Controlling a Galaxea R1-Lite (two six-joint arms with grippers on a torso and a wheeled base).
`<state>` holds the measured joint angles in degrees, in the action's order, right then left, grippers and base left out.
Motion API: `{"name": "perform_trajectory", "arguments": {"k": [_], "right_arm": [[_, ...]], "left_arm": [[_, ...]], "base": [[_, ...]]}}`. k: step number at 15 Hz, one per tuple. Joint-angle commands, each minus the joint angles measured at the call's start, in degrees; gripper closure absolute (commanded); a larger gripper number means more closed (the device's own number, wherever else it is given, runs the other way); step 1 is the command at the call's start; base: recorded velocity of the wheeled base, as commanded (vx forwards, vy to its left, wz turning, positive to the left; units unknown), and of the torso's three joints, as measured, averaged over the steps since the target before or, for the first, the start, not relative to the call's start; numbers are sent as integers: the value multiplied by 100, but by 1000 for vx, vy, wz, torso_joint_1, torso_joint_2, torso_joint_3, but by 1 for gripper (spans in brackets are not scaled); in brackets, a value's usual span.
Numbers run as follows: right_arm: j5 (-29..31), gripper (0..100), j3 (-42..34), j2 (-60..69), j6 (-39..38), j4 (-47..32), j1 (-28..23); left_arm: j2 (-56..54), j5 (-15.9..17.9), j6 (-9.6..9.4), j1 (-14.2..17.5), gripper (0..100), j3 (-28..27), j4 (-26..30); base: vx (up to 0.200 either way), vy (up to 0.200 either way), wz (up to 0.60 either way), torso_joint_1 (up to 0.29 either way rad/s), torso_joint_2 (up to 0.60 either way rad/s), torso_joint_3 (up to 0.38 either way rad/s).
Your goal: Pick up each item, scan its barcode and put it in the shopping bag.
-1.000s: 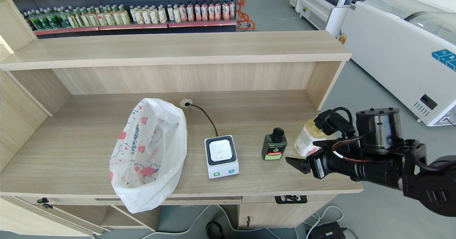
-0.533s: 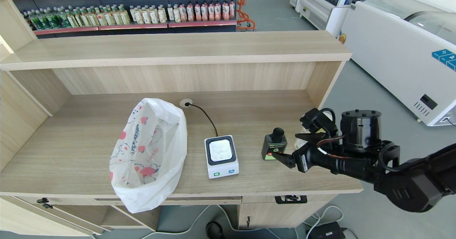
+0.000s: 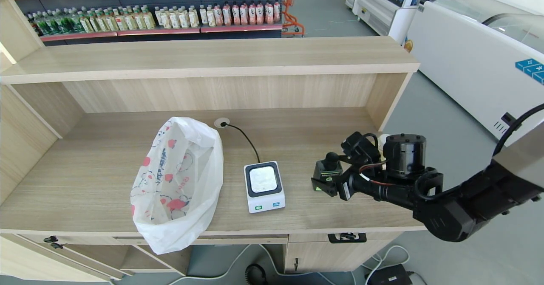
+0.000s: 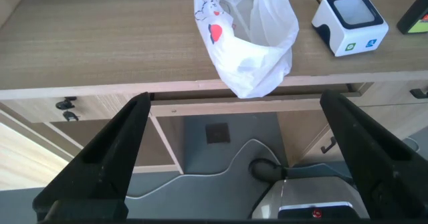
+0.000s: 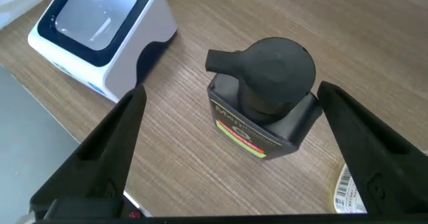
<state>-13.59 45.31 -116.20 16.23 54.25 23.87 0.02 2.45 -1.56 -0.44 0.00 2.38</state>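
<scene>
- Right gripper (image 3: 327, 178) has swung left along the counter (image 3: 106, 166), away from the pale jar (image 3: 381, 139) and over to the dark bottle (image 3: 326, 171); bag, scanner and bottle haven't budged.
- Left gripper (image 4: 235, 98) hangs off the counter's front edge, out in front of the bag, fingers spread wide, nothing between them.
- Shopping bag (image 3: 176, 183) sits on the left part of the counter: thin white plastic with red and dark print, mouth gaping upward, lower end drooping over the front edge.
- Scanner (image 3: 263, 186) is just right of the bag, not touching it: small white box, black-framed glass window on top, black cable running back to a hole in the counter.
- Dark bottle stands upright right of the scanner, a clear gap between them. Squarish black body, round black cap with a short spout to one side, front label in green with a red band.
- Right gripper's jaws are open and straddle the bottle, one finger on each side at body height; the right wrist view shows a clear gap only on the left, none visible on the right.
- Pale jar is behind the right wrist, mostly hidden, only its white top peeking out; a strip of barcoded label shows at the edge of the right wrist view.
</scene>
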Motion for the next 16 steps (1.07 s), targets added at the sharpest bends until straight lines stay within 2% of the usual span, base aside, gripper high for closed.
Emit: {"name": "perform_trajectory", "arguments": {"k": [1, 5, 12, 16], "right_arm": [[-73, 0, 188, -298, 3, 7, -5], [-337, 0, 549, -579, 21, 16, -58], [-363, 0, 698, -966, 100, 262, -58], [-715, 0, 760, -1054, 170, 262, -119]], "left_arm": [[-2, 1, -2, 0, 0, 0, 0], [-2, 1, -2, 0, 0, 0, 0], [-2, 1, -2, 0, 0, 0, 0], [-2, 1, -2, 0, 0, 0, 0]], "base": [[0, 0, 0, 0, 0, 0], [0, 0, 0, 0, 0, 0], [0, 0, 0, 0, 0, 0], [0, 0, 0, 0, 0, 0]]}}
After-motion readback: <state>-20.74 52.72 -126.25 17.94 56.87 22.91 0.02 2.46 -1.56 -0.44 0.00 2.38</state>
